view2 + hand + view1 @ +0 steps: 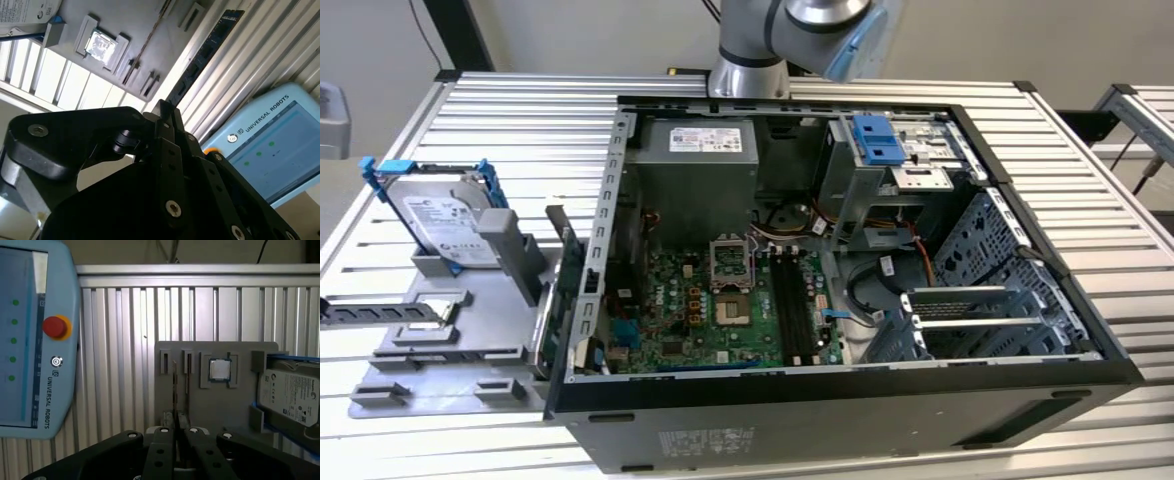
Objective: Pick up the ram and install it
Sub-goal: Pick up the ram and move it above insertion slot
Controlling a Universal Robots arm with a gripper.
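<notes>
The ram (380, 312), a long dark stick with black chips, is held in my gripper above the grey fixture plate (454, 350) at the exterior view's left. In the second wrist view the ram (212, 47) runs slantwise over the table slats. The first wrist view has the ram (174, 385) edge-on as a thin line. My gripper (176, 429) (162, 106) hangs well above the fixture, its black fingers closed on the ram. The arm (787, 30) enters at the exterior view's far edge, behind the open computer case (854, 390). Dark memory slots (787, 290) lie on the green motherboard.
A silver hard drive (447, 215) (290, 395) in a blue bracket stands on the fixture, with a processor chip (219, 370) (102, 45) beside it. A green upright card (563, 280) stands by the case wall. A light blue teach pendant (30, 340) (270, 145) lies on the slatted table.
</notes>
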